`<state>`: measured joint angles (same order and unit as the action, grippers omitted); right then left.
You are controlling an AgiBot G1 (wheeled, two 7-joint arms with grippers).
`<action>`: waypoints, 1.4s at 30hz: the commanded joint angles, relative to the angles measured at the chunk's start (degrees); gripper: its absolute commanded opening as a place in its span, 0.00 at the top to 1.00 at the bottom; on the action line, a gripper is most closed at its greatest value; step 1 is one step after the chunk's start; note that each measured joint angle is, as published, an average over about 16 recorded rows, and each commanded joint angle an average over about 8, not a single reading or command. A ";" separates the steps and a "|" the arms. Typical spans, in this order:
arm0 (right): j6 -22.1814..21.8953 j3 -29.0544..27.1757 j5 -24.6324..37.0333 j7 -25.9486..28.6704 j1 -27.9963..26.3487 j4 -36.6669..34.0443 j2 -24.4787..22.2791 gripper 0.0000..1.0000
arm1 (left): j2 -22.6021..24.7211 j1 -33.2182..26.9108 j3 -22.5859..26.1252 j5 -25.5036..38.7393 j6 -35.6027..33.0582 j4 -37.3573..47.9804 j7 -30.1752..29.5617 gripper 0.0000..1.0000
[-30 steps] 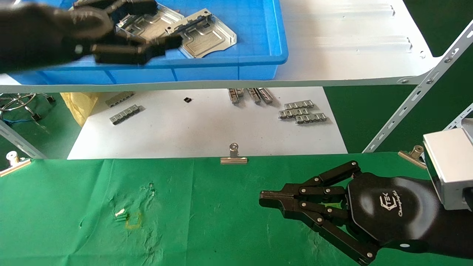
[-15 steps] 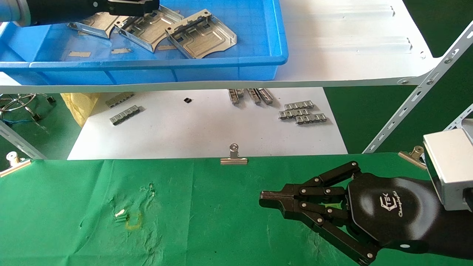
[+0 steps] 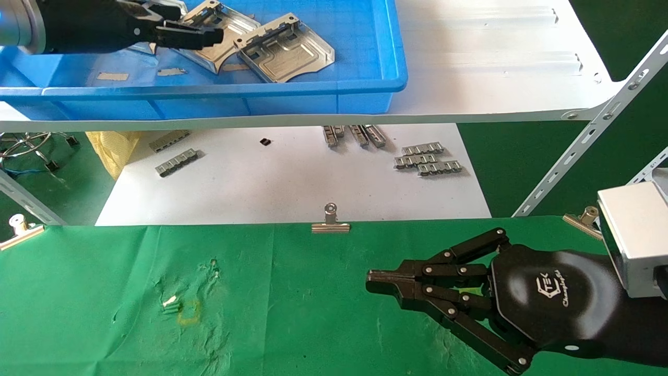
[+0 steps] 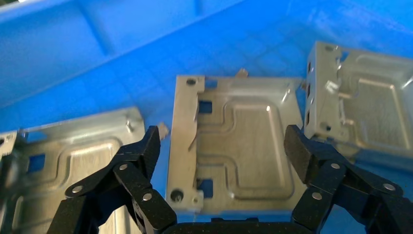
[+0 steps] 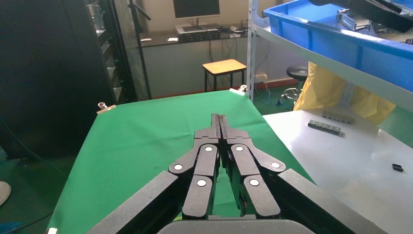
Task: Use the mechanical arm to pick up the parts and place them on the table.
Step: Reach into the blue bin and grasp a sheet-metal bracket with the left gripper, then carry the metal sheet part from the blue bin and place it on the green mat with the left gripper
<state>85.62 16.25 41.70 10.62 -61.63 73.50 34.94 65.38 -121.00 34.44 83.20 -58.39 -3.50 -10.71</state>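
Left gripper (image 4: 224, 146) hung spread astride the middle part (image 4: 234, 151) in the blue bin (image 3: 313, 91) beyond the table's (image 3: 313, 292) far-left corner; it was square to the rims and starting to close; right gripper (image 3: 376, 282), pressed together, sat parked at the near-right corner.

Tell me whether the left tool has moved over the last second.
Yes. The left tool has shifted toward the blue bin's far-left corner; its open fingers now straddle a silver part. The right tool is parked over the table.

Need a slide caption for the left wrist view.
Left pincer open, straddling a stamped part in the blue bin.
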 commanded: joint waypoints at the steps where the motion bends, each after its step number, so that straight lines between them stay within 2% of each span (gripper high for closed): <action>1: 0.00 0.01 -0.01 0.00 0.00 0.00 0.00 1.00 | -0.01 -0.27 0.20 0.28 -0.19 0.63 0.15 1.00; 15: -0.03 0.07 -0.05 -0.03 -0.01 0.00 -0.03 1.00 | 0.32 -0.50 0.08 0.20 2.93 2.30 1.97 1.00; 16: -0.03 0.07 -0.05 -0.03 -0.01 0.00 -0.03 0.96 | 0.39 -0.54 0.12 0.26 3.10 2.38 2.03 1.00; 17: -0.03 0.07 -0.05 -0.04 -0.02 0.00 -0.03 0.91 | 0.46 -0.58 0.16 0.31 3.27 2.45 2.09 1.00; 23: -0.04 0.10 -0.07 -0.05 -0.02 0.00 -0.04 0.16 | 0.86 -0.89 0.36 0.62 4.42 2.72 2.43 1.00; 25: -0.05 0.11 -0.07 -0.05 -0.02 0.00 -0.04 0.00 | 0.99 -0.91 0.44 0.74 4.80 2.83 2.53 1.00; 35: -0.06 0.15 -0.10 -0.07 -0.03 0.00 -0.06 0.00 | 1.08 -1.36 0.00 0.11 5.82 3.03 2.42 1.00; 42: -0.08 0.17 -0.12 -0.09 -0.04 0.00 -0.07 0.00 | -0.10 -2.96 -1.28 -1.78 1.39 1.69 3.54 1.00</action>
<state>85.55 16.42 41.58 10.53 -61.67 73.50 34.87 65.13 -123.69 33.15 81.36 -58.29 -1.98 -6.58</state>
